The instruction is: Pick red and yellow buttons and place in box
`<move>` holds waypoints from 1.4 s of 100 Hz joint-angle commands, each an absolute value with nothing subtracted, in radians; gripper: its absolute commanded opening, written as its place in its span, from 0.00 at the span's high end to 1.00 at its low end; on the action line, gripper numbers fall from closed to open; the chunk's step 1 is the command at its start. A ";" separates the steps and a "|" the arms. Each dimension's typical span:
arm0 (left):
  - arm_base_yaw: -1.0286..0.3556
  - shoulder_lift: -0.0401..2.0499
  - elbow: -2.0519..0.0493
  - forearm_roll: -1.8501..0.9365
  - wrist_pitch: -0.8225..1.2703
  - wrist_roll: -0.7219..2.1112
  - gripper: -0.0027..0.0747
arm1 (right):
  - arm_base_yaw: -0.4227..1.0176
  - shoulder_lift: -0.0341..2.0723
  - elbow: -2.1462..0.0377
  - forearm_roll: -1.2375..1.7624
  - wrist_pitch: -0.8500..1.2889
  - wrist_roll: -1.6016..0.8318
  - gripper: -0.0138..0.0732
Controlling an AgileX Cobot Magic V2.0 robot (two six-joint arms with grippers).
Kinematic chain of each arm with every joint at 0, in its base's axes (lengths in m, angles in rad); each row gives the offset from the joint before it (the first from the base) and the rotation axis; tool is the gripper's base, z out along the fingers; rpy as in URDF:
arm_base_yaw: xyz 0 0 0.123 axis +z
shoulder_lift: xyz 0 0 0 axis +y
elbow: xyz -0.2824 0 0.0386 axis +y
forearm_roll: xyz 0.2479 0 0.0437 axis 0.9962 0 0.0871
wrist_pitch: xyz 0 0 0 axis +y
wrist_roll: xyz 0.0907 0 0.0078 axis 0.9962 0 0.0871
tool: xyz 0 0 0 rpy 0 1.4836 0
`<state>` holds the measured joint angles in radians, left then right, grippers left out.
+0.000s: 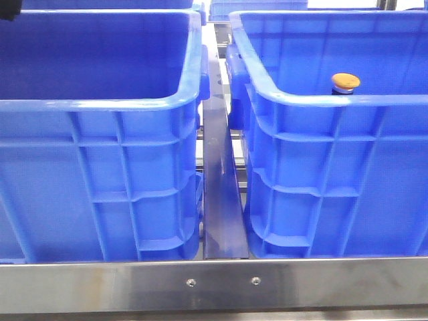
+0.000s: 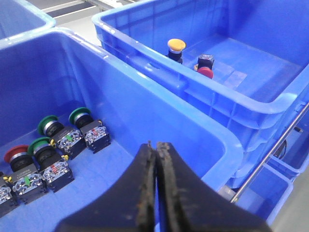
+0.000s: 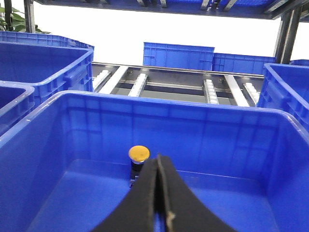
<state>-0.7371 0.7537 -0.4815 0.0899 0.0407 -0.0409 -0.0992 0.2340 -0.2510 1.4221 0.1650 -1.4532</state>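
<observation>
The yellow button [image 1: 346,82] stands upright inside the right blue box [image 1: 348,167]. The left wrist view shows it [image 2: 176,46] next to the red button [image 2: 205,72], which lies tipped over on the box floor [image 2: 256,67]. My left gripper [image 2: 156,145] is shut and empty, above the left crate's near corner. My right gripper [image 3: 158,157] is shut and empty, held back from the box [image 3: 203,130], well short of the yellow button [image 3: 139,153]. Only a dark bit of one gripper shows at the top left corner of the front view.
The left blue crate [image 1: 100,103] holds several buttons on dark bodies: green-capped ones [image 2: 48,124] and a red-capped one [image 2: 16,153]. A metal rail [image 1: 221,200] runs between the two crates. More blue crates [image 3: 178,55] and a roller conveyor [image 3: 137,84] lie behind.
</observation>
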 commanded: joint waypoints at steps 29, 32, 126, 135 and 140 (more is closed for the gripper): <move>-0.736 0.828 -0.510 0.080 -0.039 -0.049 0.99 | -0.105 0.240 -0.277 1.443 0.165 -1.465 0.92; -0.736 0.833 -0.510 0.080 -0.039 -0.049 0.99 | -0.105 0.240 -0.277 1.443 0.165 -1.465 0.92; -0.073 0.359 -0.319 0.055 0.061 -0.011 0.99 | -0.105 0.240 -0.277 1.443 0.171 -1.465 0.92; -0.028 0.291 -0.245 0.040 0.024 -0.011 0.99 | -0.105 0.240 -0.277 1.443 0.171 -1.465 0.92; -0.008 0.252 -0.202 0.028 0.018 -0.011 0.99 | -0.105 0.240 -0.277 1.443 0.171 -1.465 0.92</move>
